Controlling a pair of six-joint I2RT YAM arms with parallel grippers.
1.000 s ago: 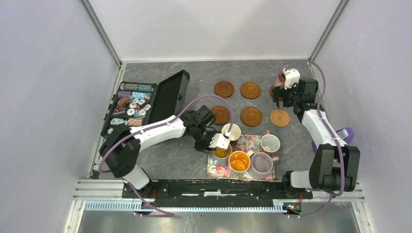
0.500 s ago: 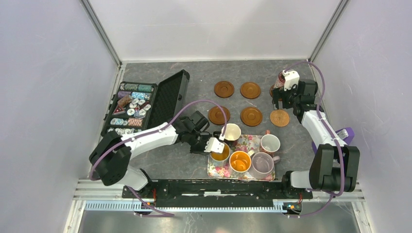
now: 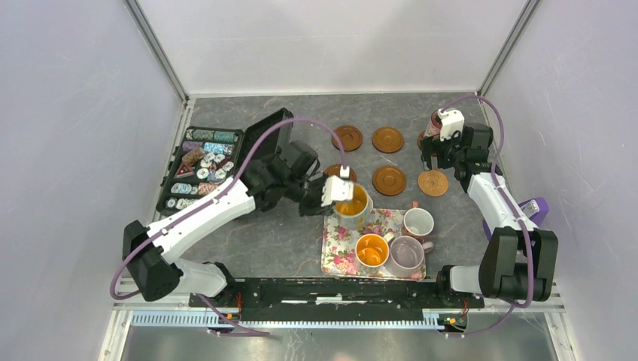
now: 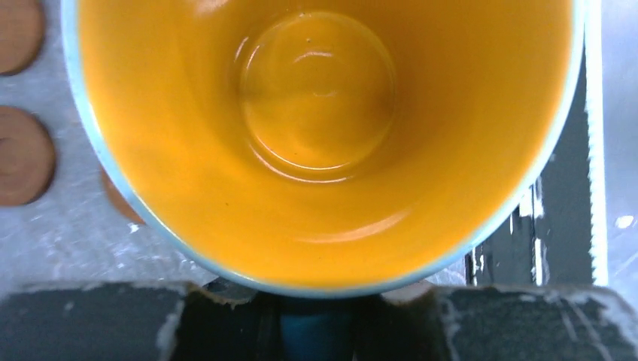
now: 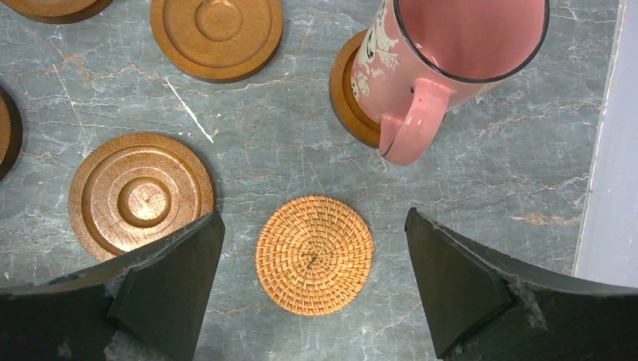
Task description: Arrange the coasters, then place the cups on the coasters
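Note:
My left gripper (image 3: 342, 192) is shut on the handle of a blue, orange-lined cup (image 3: 352, 203) and holds it above the back left corner of the floral tray (image 3: 338, 259). In the left wrist view the cup's orange inside (image 4: 316, 113) fills the frame, with its blue handle (image 4: 316, 331) between my fingers. A pink cup (image 5: 444, 60) stands on a brown coaster (image 5: 347, 101) at the far right. My right gripper (image 5: 314, 218) hangs open over the tan woven coaster (image 5: 314, 254). Other brown coasters (image 3: 387, 139) lie in two rows. Four cups (image 3: 371, 250) stand on the tray.
An open black case of poker chips (image 3: 207, 162) lies at the left, its lid (image 3: 263, 147) raised close to my left arm. A purple object (image 3: 536, 206) sits by the right wall. Walls close in the table on three sides.
The left gripper closed on the blue cup's handle, then lifted it off the tray and carried it toward the back. The right arm barely moved.

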